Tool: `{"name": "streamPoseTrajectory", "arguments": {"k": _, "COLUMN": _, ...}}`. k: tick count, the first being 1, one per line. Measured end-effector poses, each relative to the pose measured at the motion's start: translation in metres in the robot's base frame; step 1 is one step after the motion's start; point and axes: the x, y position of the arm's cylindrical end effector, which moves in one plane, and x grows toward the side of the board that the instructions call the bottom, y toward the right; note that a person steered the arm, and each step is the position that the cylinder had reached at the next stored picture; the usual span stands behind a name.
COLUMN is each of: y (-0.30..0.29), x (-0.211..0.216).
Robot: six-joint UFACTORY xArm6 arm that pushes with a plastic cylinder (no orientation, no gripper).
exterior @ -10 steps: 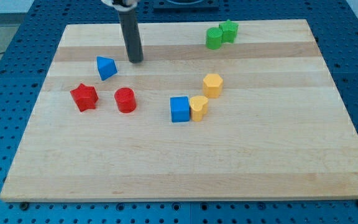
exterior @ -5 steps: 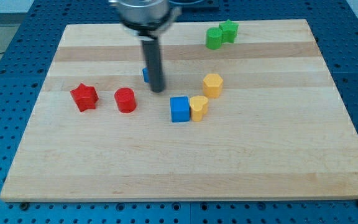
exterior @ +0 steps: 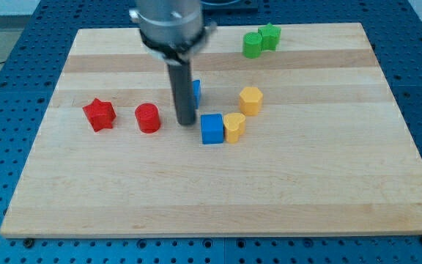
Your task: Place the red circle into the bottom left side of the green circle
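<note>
The red circle (exterior: 147,117) is a short red cylinder at the board's left middle. The green circle (exterior: 252,45) sits near the view's top right of centre, touching a green star (exterior: 269,35) on its right. My tip (exterior: 187,121) rests on the board about 50 px right of the red circle, apart from it, and just left of the blue cube (exterior: 212,128). A blue block (exterior: 195,92) shows partly behind the rod.
A red star (exterior: 99,114) lies left of the red circle. A yellow block (exterior: 234,126) touches the blue cube's right side, and a yellow hexagon (exterior: 250,99) sits above it. The wooden board (exterior: 218,198) lies on a blue perforated table.
My tip moved from the top left down and to the right, ending beside the blue cube. The blue block moved right with it, from above the red circle to behind the rod.
</note>
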Motion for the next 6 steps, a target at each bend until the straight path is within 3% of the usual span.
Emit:
{"name": "streamPoseTrajectory", "arguments": {"k": 1, "y": -0.046, "x": 0.021}}
{"name": "streamPoseTrajectory", "arguments": {"k": 2, "y": -0.102, "x": 0.008}}
{"name": "streamPoseTrajectory", "arguments": {"k": 3, "y": -0.11, "x": -0.036}}
{"name": "streamPoseTrajectory", "arguments": {"k": 4, "y": -0.079, "x": -0.009}}
{"name": "streamPoseTrajectory", "arguments": {"k": 5, "y": -0.066, "x": -0.01}}
{"name": "streamPoseTrajectory", "arguments": {"k": 6, "y": -0.066, "x": -0.075}}
